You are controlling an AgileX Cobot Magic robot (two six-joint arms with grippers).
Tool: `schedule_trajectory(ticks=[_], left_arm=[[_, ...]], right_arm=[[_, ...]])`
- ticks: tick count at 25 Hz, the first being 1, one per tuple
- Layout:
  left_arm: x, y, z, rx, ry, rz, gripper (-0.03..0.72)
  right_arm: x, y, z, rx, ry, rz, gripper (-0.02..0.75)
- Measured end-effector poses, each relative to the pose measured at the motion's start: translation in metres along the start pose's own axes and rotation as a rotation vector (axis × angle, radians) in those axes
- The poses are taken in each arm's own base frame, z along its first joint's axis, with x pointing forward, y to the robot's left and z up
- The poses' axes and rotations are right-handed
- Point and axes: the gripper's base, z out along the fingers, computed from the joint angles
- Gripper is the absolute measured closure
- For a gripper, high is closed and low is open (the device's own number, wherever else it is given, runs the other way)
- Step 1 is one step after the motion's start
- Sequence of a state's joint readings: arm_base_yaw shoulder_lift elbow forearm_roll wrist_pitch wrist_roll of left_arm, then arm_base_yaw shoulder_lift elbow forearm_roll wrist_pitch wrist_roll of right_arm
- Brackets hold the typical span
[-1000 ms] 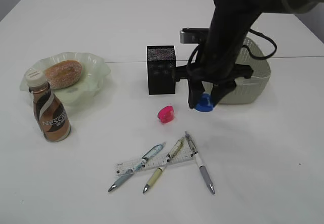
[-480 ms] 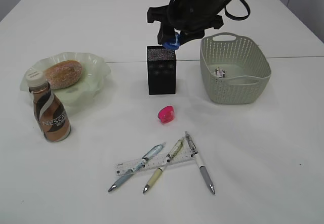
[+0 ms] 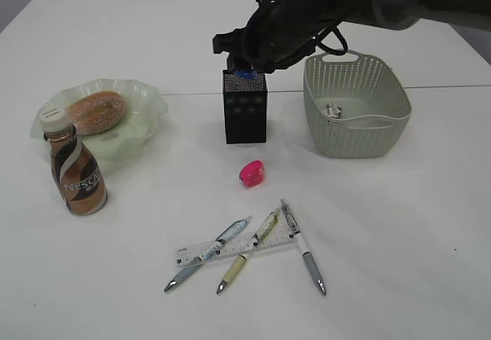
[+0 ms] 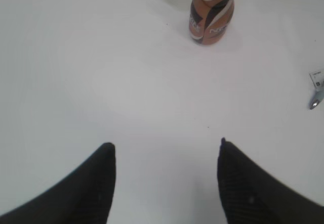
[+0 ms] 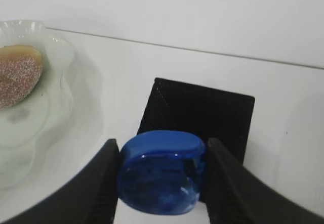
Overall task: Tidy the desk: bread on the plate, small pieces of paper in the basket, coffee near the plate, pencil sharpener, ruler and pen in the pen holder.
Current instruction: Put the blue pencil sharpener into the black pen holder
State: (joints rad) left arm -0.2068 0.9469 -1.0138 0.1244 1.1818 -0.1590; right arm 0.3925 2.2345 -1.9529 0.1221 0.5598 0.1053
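The right gripper (image 5: 161,176) is clamped on a glossy blue oval pencil sharpener (image 5: 161,178), holding it just above the open mouth of the black square mesh pen holder (image 3: 245,107), which stands between the ruffled pale-green glass plate (image 3: 146,102) and the grey-green latticed basket (image 3: 357,117). The left gripper (image 4: 164,176) hangs over bare white desk (image 4: 101,72) with its jaws well apart and nothing between them. A pink sharpener (image 3: 251,173) lies in front of the holder, with three pens and the clear ruler (image 3: 199,252) nearer the camera.
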Motion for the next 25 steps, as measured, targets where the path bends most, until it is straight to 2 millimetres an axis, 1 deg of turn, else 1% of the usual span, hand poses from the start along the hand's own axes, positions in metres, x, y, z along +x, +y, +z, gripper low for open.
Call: schedule_trajectory(ticks=[5,10,16,25], left_arm=[[0.0,0.0,0.0,0.0,0.0,0.0,0.223],[0.0,0.0,0.0,0.0,0.0,0.0,0.223],[0.0,0.001,0.0,-0.011,-0.002,0.005,0.223],[0.0,0.003,0.0,-0.03,-0.003,0.012,0.223]], right_arm=[[-0.006,-0.001,0.012,0.003,-0.073,-0.024,0.4],[-0.002,-0.004,0.03,0.008,-0.091,-0.038,0.4],[0.0,-0.007,0.045,0.023,-0.108,-0.069,0.4],[0.001,-0.009,0.047,0.045,-0.092,-0.108,0.4]])
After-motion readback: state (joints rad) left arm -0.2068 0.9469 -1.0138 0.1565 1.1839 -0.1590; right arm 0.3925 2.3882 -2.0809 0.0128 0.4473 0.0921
